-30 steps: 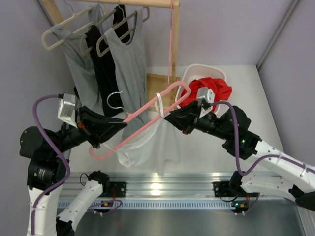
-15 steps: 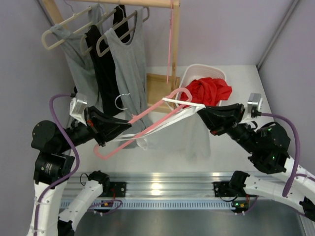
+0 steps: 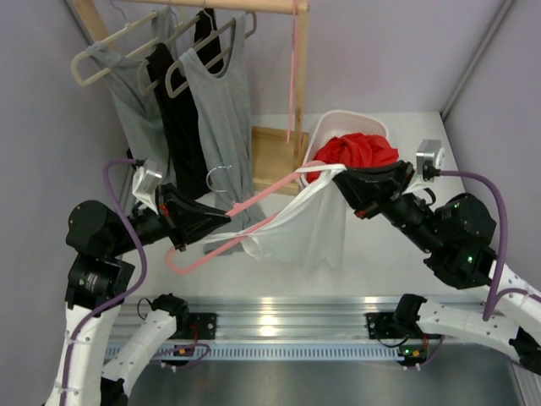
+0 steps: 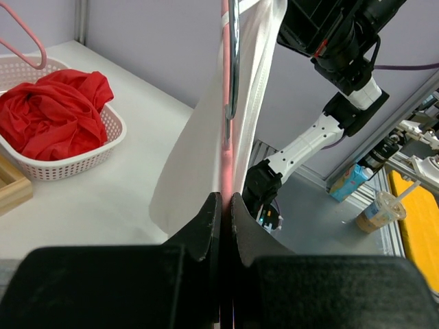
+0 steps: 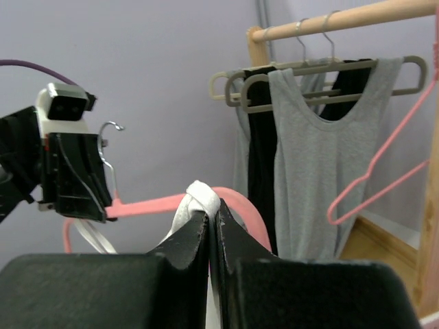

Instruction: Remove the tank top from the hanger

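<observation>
Table, left claw clamps hanger, right claw pinches tank top

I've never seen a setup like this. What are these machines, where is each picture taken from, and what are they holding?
These are two robot arms bolted to a table. One picture looks down from above; the other two come from a small camera on each wrist. The left gripper is clamped on a pink hanger. The right gripper pinches a strap of the white tank top hanging from that hanger. On the table stand a white basket of red cloth and a wooden rack hung with grey and black tops.
</observation>
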Controlling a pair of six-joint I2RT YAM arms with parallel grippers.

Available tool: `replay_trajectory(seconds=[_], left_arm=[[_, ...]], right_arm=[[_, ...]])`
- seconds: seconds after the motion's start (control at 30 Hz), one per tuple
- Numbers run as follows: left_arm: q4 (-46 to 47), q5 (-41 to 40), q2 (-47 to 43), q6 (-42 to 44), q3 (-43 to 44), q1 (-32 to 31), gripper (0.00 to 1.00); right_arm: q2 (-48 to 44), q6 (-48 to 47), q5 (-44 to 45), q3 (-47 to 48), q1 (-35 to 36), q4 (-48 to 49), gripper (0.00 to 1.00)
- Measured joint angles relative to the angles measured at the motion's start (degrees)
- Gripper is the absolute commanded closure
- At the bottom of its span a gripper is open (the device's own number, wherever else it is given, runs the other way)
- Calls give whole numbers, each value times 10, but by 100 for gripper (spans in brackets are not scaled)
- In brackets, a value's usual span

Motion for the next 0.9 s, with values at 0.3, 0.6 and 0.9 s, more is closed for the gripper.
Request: replay_trajectory(seconds=[0.3, 0.6, 0.9], left_arm=[[0, 3, 0, 4, -5, 0, 100], [1, 5, 0, 7, -6, 0, 100], [-1, 25, 3, 3, 26, 0, 100]], right_arm=[[72, 38, -2, 68, 0, -17, 100], [5, 54, 115, 46, 2, -51, 100], [-24, 52, 150, 33, 3, -99, 100]])
